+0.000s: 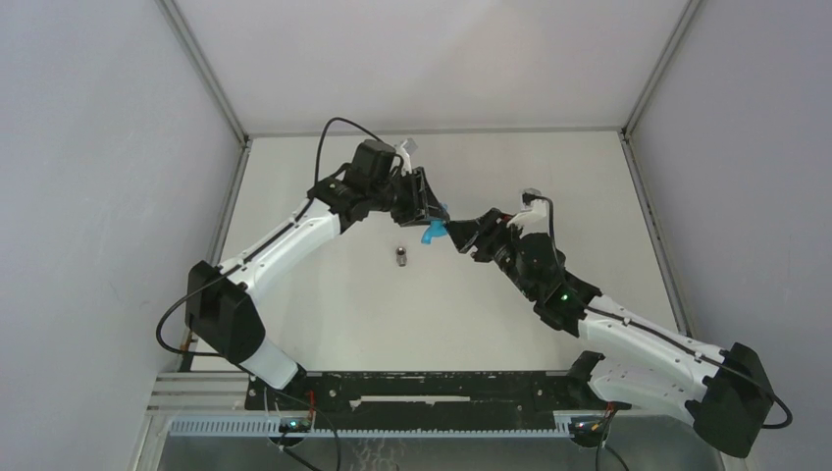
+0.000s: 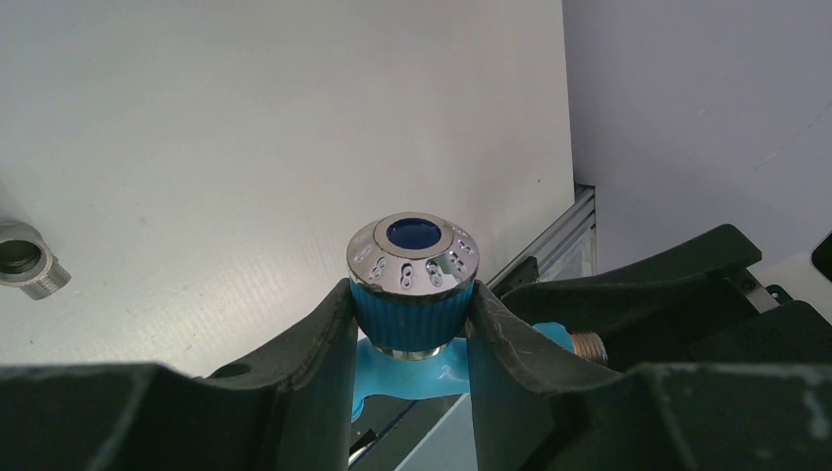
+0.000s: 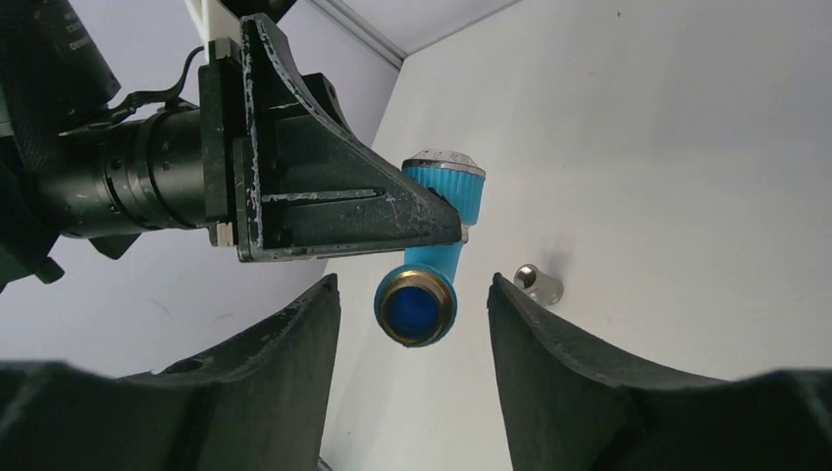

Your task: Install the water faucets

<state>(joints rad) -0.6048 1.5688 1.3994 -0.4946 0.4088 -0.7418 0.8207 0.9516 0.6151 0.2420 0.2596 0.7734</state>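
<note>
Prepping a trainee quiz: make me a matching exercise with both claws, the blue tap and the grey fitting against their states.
1 left claw
2 right claw
3 blue tap
4 grey fitting

A lying on the table
B open, either side of the tap's threaded end
C clamped on the tap's knob
D held above the table

Pairs: 1-C, 2-B, 3-D, 4-A

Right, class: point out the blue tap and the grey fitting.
blue tap (image 2: 412, 312): left wrist view, on its ribbed blue knob.
grey fitting (image 1: 401, 257): top external view, on its middle.
</note>
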